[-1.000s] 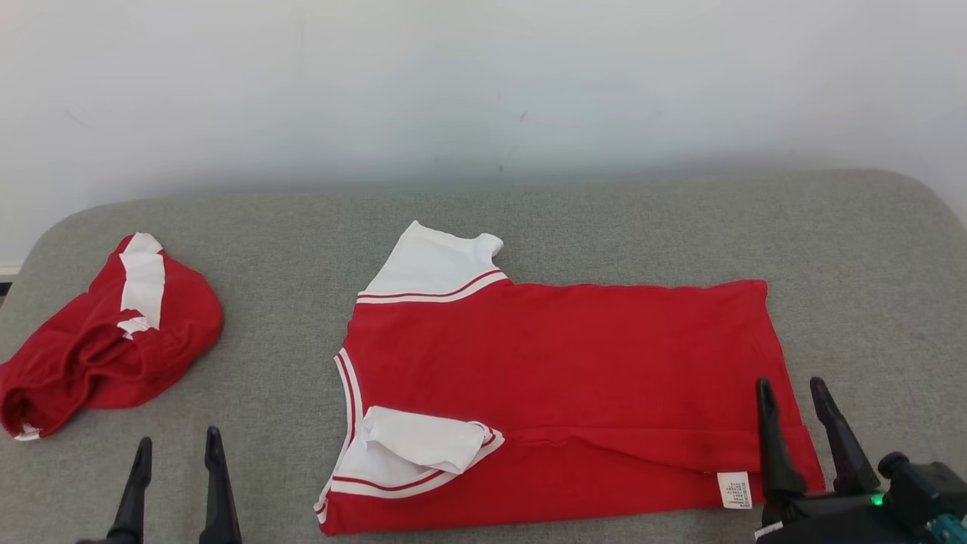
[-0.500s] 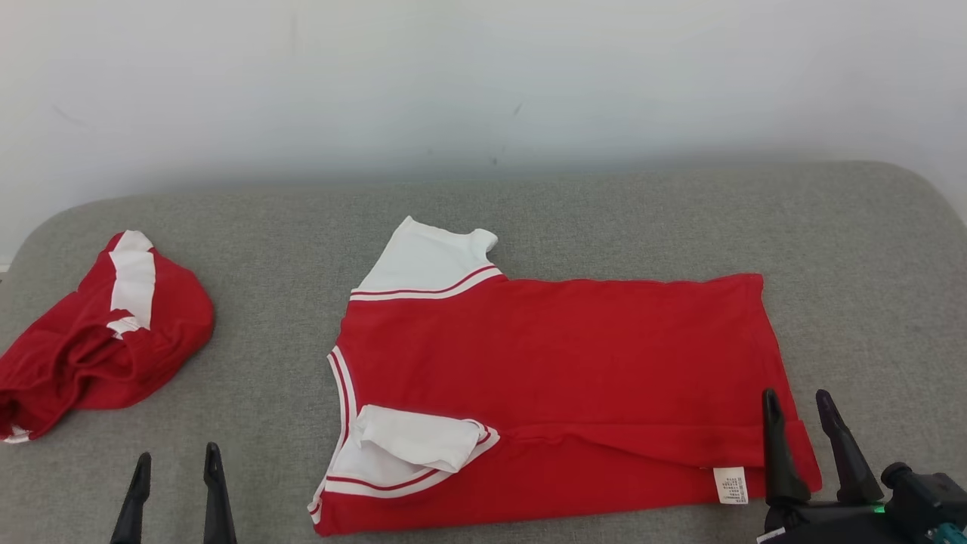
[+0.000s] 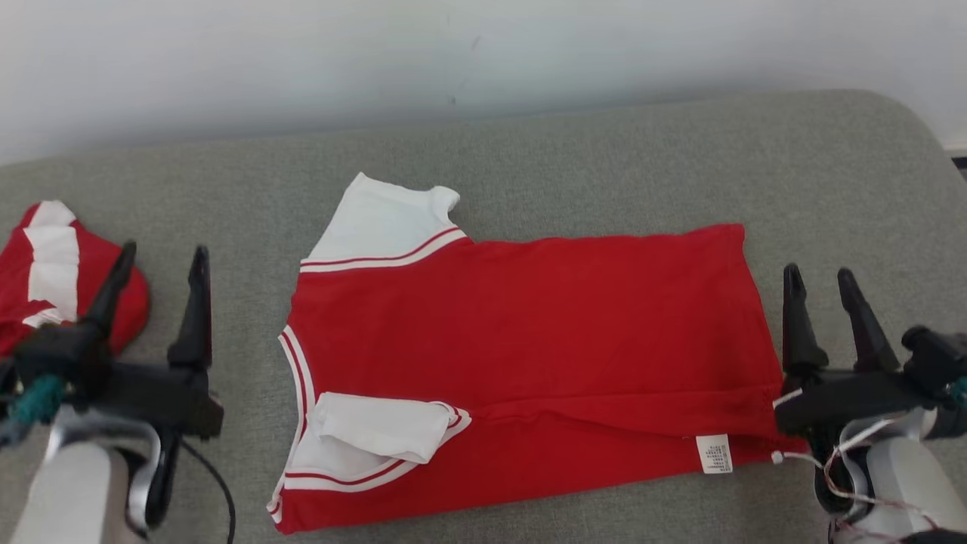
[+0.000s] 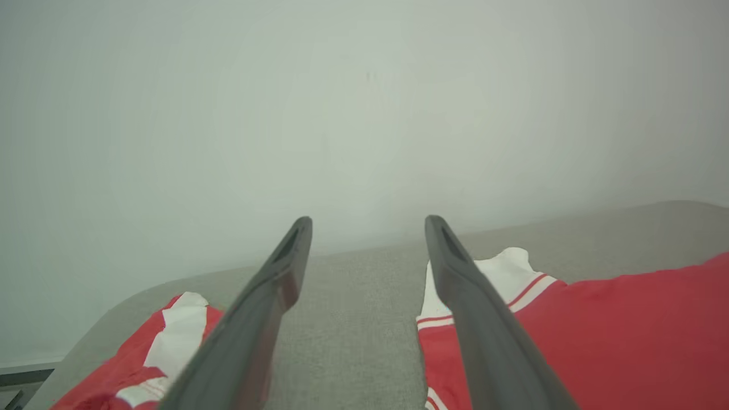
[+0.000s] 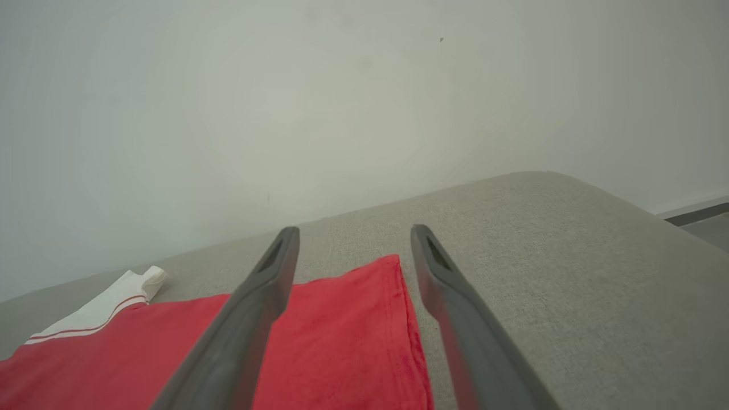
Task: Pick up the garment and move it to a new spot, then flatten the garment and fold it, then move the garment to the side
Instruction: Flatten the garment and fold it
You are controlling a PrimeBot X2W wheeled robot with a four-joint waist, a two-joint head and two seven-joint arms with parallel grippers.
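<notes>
The garment (image 3: 529, 325) is a red T-shirt with white sleeves, lying flat on the grey padded surface (image 3: 604, 151), collar to the left. Its near long edge is folded up over the body, with a white label (image 3: 713, 453) showing. My left gripper (image 3: 162, 253) stands open just left of the collar, apart from the cloth, and nothing is between its fingers. My right gripper (image 3: 817, 270) stands open at the hem's right edge, also empty. The left wrist view has the open left gripper (image 4: 367, 222) with the shirt (image 4: 598, 336) to its right. In the right wrist view the right gripper (image 5: 354, 229) straddles the hem corner (image 5: 393, 267).
A second red and white garment (image 3: 45, 264) lies crumpled at the far left, just beyond my left gripper; the left wrist view shows this crumpled garment (image 4: 171, 341) too. A pale wall (image 3: 483, 53) runs behind the surface. The surface's rounded right end (image 3: 906, 128) drops off near the right arm.
The head camera has tilted down and shifted. Both arms have come forward and now flank the shirt's two ends. Both grippers stay open, and the shirt lies as before.
</notes>
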